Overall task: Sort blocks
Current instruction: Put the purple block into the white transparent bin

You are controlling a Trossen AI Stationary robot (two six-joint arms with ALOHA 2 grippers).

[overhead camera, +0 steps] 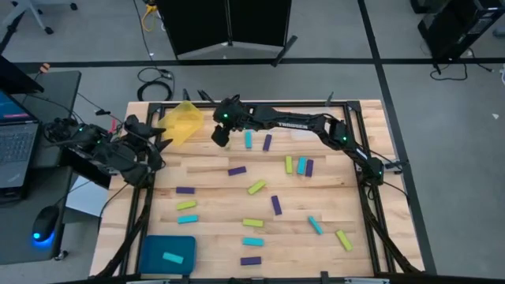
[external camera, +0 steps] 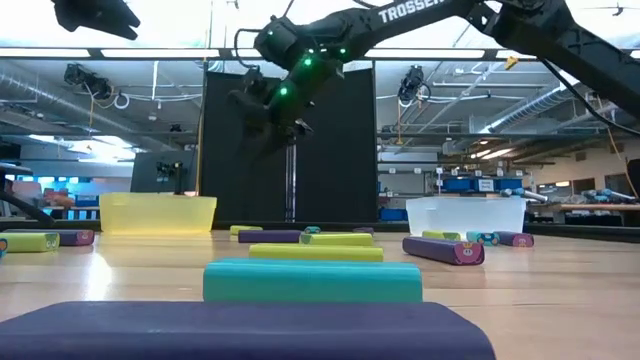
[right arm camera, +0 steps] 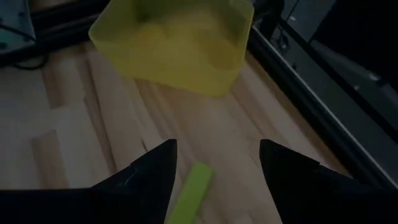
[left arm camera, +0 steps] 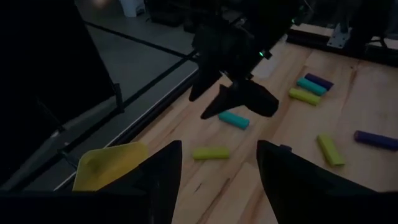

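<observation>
Yellow-green, cyan and dark purple blocks lie scattered flat on the wooden table (overhead camera: 331, 197). My right gripper (overhead camera: 219, 136) (right arm camera: 217, 144) is open and raised above the table's far left part, beside the yellow tray (overhead camera: 183, 122). A yellow-green block (right arm camera: 193, 186) lies on the table below it, between its fingers and apart from them; the left wrist view also shows this block (left arm camera: 210, 152). My left gripper (overhead camera: 162, 146) (left arm camera: 219, 144) is open and waits at the table's left edge, holding nothing.
A teal tray (overhead camera: 167, 254) at the near left corner holds one cyan block (overhead camera: 173, 257). A clear tray (external camera: 465, 215) stands at the far side. A cyan block (overhead camera: 248, 140) and a purple one (overhead camera: 267, 143) lie right of the right gripper. A laptop (overhead camera: 16, 142) sits off the table's left.
</observation>
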